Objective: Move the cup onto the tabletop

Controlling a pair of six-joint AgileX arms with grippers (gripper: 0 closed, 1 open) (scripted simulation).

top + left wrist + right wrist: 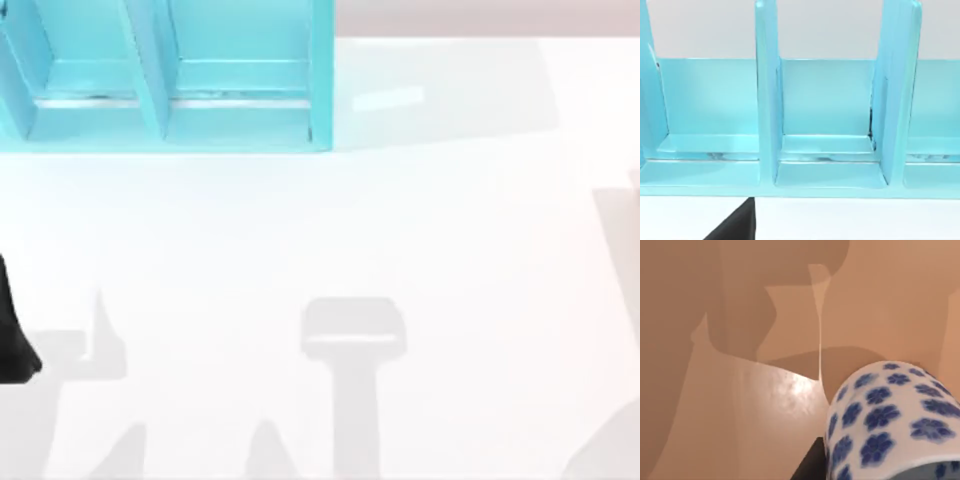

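The cup (890,415), white with blue flowers, sits very close in the right wrist view against a tan background. My right gripper (875,465) is shut on it, with one black fingertip (810,466) pressed to its side. The tabletop (330,230) spreads white and glossy across the top view, marked by grey shadows. My left gripper (12,335) is a dark shape at the table's left edge, and a black part of it (735,222) points toward the shelf.
A turquoise shelf unit (170,90) with upright dividers stands at the back left of the table. Its open compartments (830,175) face the left wrist camera and hold nothing.
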